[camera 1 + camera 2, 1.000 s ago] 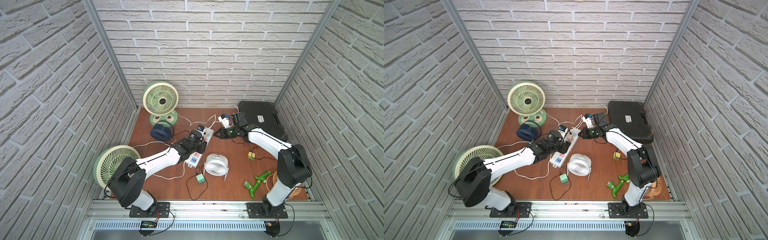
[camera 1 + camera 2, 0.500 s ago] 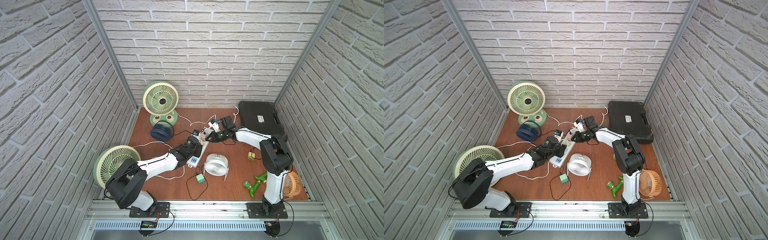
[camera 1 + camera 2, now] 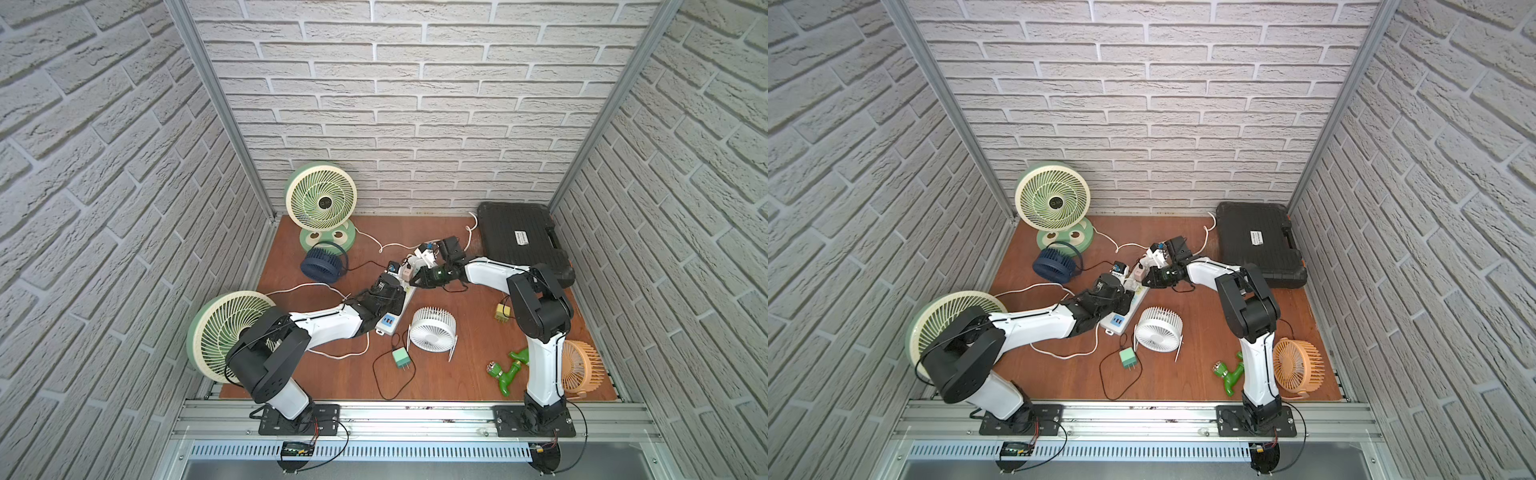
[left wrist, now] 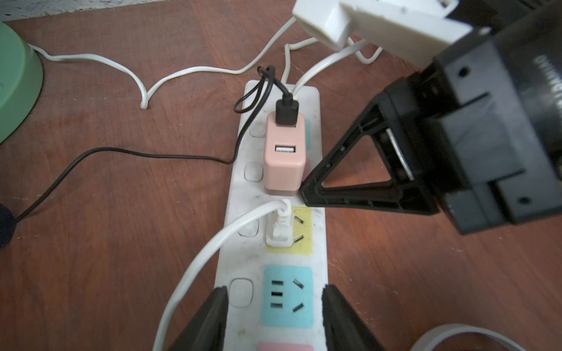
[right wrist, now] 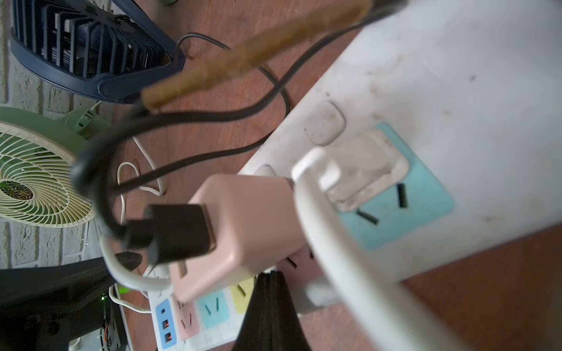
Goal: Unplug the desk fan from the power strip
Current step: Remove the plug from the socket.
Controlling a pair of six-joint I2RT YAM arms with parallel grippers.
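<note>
Unplugging is not done yet: pink adapter (image 4: 284,158) with black USB cable (image 4: 286,111) is sitting seated in the power strip (image 4: 240,261), and a white plug (image 4: 279,228) is sitting in the yellow socket. The cable is running off toward the navy fan (image 3: 322,266). The power strip is lying mid counter (image 4: 121,243), between both arms in both top views. The left gripper (image 4: 275,293) is straddling the strip about half open, fingers hovering above it, not touching it. The right gripper (image 4: 307,194) is fully closed, holding nothing, tip touching the pink adapter's base. Pulling the plug out is what's remaining.
</note>
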